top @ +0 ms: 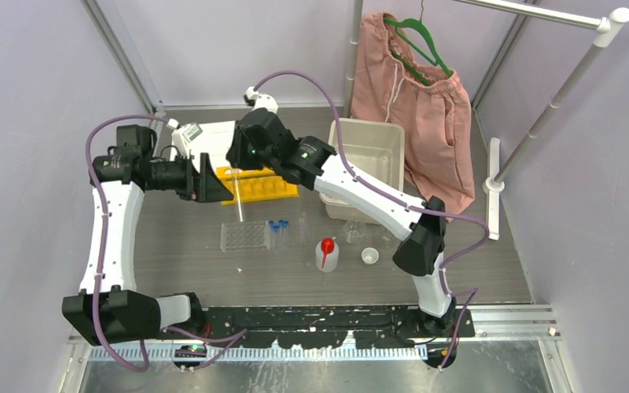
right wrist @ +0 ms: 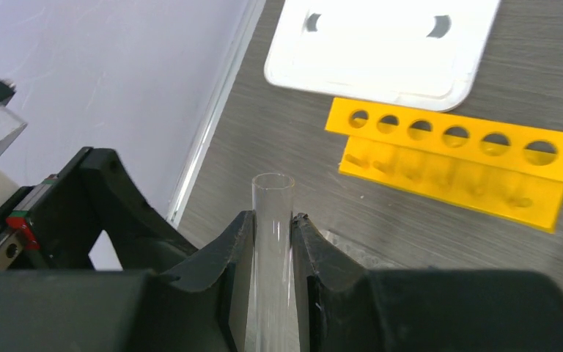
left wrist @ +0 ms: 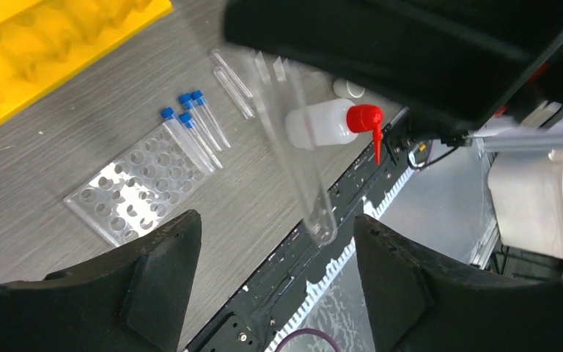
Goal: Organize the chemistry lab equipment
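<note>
R gripper (right wrist: 272, 236) pinches clear test tube (right wrist: 273, 192) near mouth; L gripper (left wrist: 275, 226) spread wide round base. Likely slick, fragile: grip mid-body.

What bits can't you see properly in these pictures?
1. Right wrist view: the lower part of the test tube is cut off by the picture's bottom edge.
2. Left wrist view: the tube's top is hidden behind the right gripper's blurred black body.
3. Top view: part of the yellow rack is covered by the right gripper.
4. Top view: the small clear glassware is too small and see-through to identify.
</note>
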{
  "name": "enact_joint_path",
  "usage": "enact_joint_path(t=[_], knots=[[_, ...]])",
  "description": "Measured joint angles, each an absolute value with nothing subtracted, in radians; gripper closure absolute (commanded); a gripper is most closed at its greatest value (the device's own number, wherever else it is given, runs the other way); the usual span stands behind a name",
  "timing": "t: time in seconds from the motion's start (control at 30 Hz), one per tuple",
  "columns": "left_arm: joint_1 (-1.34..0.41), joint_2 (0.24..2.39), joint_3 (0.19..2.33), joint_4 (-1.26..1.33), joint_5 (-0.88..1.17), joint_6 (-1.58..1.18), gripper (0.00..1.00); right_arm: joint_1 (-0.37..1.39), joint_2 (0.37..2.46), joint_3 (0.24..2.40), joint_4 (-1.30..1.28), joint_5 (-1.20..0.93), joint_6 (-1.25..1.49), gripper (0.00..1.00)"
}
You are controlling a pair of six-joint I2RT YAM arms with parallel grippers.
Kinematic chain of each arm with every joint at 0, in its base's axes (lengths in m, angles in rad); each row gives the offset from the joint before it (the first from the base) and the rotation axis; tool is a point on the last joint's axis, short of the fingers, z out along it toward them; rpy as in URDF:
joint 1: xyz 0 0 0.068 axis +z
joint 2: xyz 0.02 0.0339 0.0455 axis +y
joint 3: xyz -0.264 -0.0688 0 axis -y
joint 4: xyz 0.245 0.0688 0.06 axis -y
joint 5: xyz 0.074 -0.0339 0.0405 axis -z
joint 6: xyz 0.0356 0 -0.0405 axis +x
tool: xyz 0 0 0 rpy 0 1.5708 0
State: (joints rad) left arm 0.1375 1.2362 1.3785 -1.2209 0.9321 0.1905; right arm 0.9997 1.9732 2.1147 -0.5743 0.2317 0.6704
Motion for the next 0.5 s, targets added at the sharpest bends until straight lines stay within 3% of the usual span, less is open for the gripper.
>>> enact_joint_path(t=[0.33,0.5], knots=[[0.074,1.255,1.354,-1.205,0.954,0.192,0.46,1.017,2.007,2.123,-0.529,0.162,0.706,0.99],[0.073,1.265,1.351,-1.2,0.969,0.191,0.67,1.017,2.007,2.114,-0.474,0.152,0.737,0.99]])
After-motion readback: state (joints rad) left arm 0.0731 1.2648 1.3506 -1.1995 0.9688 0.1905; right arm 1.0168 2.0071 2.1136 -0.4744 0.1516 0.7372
